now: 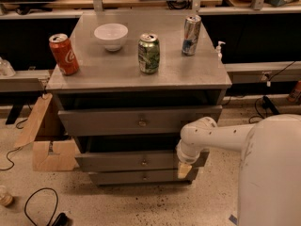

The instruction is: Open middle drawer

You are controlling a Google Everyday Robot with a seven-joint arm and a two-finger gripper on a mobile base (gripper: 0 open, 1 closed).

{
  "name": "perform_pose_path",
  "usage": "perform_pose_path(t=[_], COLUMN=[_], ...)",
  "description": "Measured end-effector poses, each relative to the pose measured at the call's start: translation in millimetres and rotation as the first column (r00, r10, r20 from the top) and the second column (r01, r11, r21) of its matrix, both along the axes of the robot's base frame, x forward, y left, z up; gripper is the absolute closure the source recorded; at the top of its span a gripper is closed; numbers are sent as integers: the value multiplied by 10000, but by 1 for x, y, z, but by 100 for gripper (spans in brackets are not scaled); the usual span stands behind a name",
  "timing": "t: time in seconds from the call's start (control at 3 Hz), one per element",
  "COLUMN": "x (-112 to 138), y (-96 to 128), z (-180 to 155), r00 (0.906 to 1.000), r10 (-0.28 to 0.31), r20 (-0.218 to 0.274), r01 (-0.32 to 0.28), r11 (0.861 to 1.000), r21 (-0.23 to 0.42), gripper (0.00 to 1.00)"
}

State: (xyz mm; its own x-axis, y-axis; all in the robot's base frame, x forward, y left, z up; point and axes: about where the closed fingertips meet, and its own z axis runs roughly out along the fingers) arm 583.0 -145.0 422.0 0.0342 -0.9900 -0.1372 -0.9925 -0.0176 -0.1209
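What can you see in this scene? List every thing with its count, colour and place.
cabinet: one, grey, centre, with three drawers
top drawer: one, grey, tallest front, just under the cabinet top
middle drawer: one, grey, below the top drawer
bottom drawer: one, grey, lowest
cola can: one, red, cabinet top, left edge
bowl: one, white, cabinet top, back left
green can: one, green, cabinet top, centre
silver can: one, silver and blue, cabinet top, back right
cardboard box: one, brown, floor left of the cabinet
arm: one, white, reaching in from the right
claw: one, tan, at the middle drawer's right end
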Motion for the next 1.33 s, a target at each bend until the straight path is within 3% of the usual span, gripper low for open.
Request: perform_pose_path(t=[0.67,1.0,1.33], x=[-1,3,-11], y=[0,8,12], z=[-1,-17,-31], r00=[10000,9994,9963], r10=[5,127,-100], r20=[-17,-309,-859], r01=[-5,-129,93], r11=[10000,9999,9999], r21=[0,-46,-89], gripper=[0,0,18])
